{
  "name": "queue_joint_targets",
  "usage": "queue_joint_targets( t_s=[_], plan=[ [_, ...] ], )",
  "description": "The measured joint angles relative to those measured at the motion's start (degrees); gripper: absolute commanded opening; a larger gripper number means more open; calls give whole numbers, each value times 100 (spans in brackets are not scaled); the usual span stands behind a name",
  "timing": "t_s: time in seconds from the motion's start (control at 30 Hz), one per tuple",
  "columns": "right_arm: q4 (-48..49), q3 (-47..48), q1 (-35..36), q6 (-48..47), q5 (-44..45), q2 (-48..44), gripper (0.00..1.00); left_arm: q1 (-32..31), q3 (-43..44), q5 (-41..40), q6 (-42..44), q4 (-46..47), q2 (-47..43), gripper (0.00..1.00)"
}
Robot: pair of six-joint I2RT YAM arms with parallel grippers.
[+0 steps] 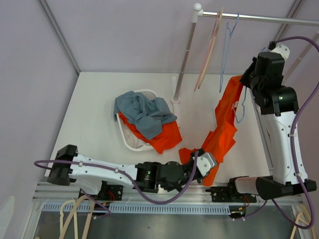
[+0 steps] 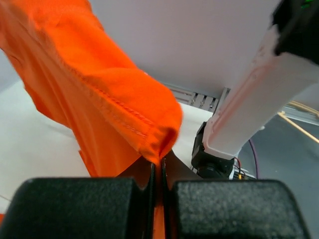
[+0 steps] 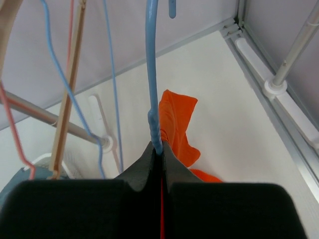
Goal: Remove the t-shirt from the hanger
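Note:
The orange t-shirt (image 1: 225,119) hangs from a light blue hanger (image 1: 242,107) and slants down toward the table's front. My right gripper (image 1: 247,82) is shut on the hanger; the right wrist view shows the blue hanger (image 3: 152,74) pinched at my right gripper (image 3: 158,151), with the shirt (image 3: 175,124) below it. My left gripper (image 1: 205,162) is shut on the shirt's lower edge near the table front. In the left wrist view the orange cloth (image 2: 99,99) bunches into my left gripper (image 2: 160,167), whose jaws are pressed together on a fold.
A white basket (image 1: 130,142) at mid-table holds a grey-blue garment (image 1: 144,112) and another orange garment (image 1: 167,139). A rail (image 1: 259,18) on a pole (image 1: 184,55) carries a pink hanger (image 1: 209,50) and a blue wire hanger (image 1: 225,55). More hangers lie by the front edge.

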Motion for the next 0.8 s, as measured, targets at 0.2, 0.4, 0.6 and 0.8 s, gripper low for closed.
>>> queue_joint_targets(
  t_s=[0.2,0.4,0.6,0.8],
  plan=[
    [-658,1069,-31,70,-627,-7,0,1329,1060,914,-748,-844,1058,1],
    [-1259,1834,-44,98,-1432,-286,0,2376,2734,1316,-1123,-1917,2225,1],
    [-1189,1180,-44,-162,-1309,-835,0,2468,2813,1746,-1421,-2243,2457,1],
    [-608,1189,-44,-710,-1047,-837,0,2197,2271,1910,-1569,-2293,2347,1]
  ],
)
